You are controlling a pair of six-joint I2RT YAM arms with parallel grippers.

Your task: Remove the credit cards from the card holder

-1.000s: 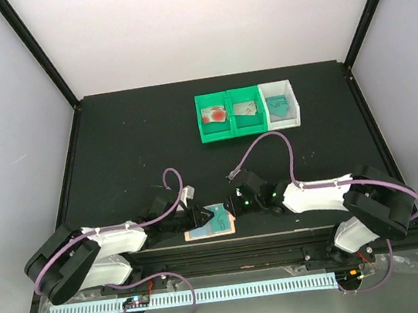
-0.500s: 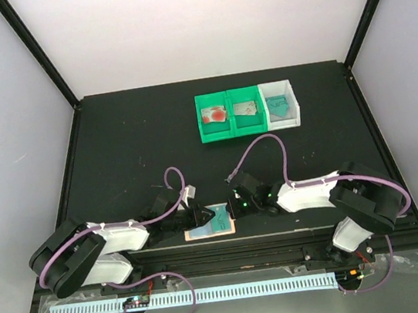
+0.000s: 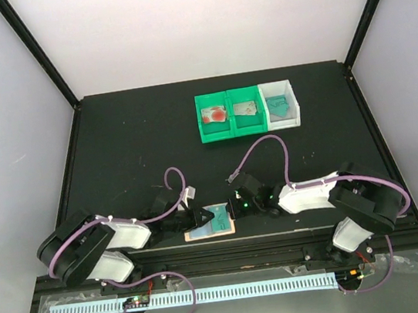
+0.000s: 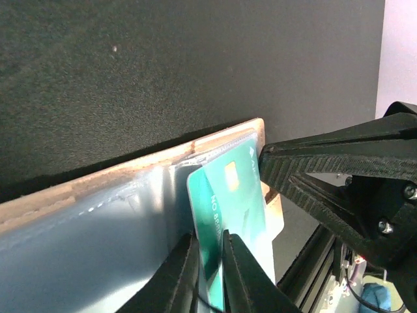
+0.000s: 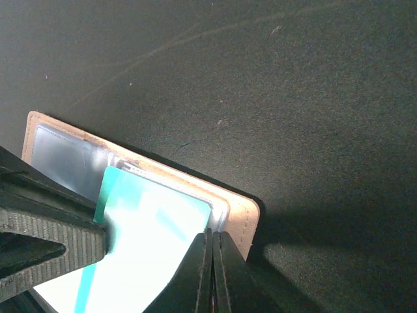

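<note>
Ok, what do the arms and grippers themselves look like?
Left arm and right arm: black joints, white shell links, a purple cable looping along each, green lights near the right wrist. Left gripper and right gripper: black tapered fingers with ribbed faces.

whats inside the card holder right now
A teal credit card sticks partly out of the card holder's clear pocket, pinched by the left gripper. Whether more cards sit deeper can't be seen; the pocket film and this card cover that.
</note>
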